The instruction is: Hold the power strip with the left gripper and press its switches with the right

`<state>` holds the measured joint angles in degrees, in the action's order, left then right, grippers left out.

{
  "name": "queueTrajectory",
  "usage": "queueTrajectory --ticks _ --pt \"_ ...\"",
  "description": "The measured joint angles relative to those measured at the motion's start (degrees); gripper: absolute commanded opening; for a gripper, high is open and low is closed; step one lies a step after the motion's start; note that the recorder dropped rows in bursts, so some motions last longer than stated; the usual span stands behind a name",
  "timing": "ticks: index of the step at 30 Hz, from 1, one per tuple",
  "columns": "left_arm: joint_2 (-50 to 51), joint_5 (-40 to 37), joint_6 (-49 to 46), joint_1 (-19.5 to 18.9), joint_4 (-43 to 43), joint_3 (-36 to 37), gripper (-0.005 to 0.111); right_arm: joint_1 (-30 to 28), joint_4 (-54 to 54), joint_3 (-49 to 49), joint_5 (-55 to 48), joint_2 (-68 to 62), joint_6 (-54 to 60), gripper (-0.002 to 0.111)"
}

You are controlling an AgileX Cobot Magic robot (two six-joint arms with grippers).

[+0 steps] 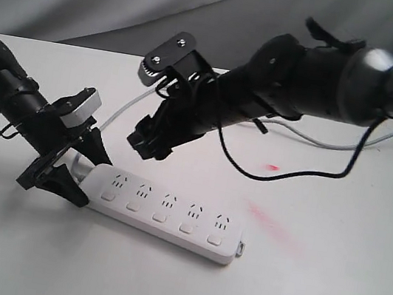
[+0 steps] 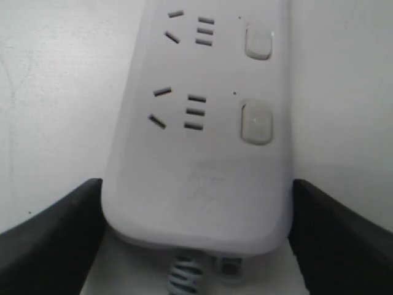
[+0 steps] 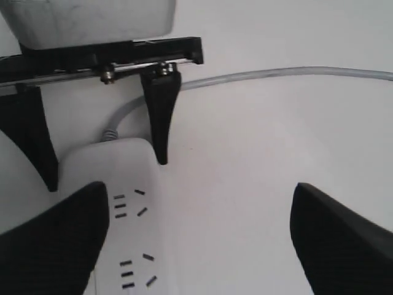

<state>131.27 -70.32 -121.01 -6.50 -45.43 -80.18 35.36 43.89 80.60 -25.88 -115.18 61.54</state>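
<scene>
Power strip (image 1: 163, 213) lies flat on the table (image 1: 309, 285). Your left gripper (image 1: 92, 180) clamps its cord end, one finger against each long side. Your right gripper (image 1: 148, 144) hangs over that end, jaws wide apart, holding nothing.

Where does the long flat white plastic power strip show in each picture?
Exterior view: the white power strip lies low and central.
Left wrist view: its corded end sits between the left gripper's black jaws.
Right wrist view: that end shows beside one right gripper jaw.
Shared landmark: thin grey cord.
</scene>
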Motion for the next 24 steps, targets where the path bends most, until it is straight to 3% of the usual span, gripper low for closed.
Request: queueTrajectory --ticks 7,15,24 --pt "0.0 0.0 0.0 0.0 0.0 0.0 0.045 4.0 0.6 2.9 -0.6 -5.5 2.8 0.074" --pt "0.0 0.0 0.0 0.0 0.0 0.0 0.045 5.7 4.8 2.9 0.2 -7.4 11.6 0.072" --pt "0.0 0.0 0.0 0.0 0.0 0.0 0.045 6.0 2.1 2.9 1.5 -7.4 12.6 0.072"
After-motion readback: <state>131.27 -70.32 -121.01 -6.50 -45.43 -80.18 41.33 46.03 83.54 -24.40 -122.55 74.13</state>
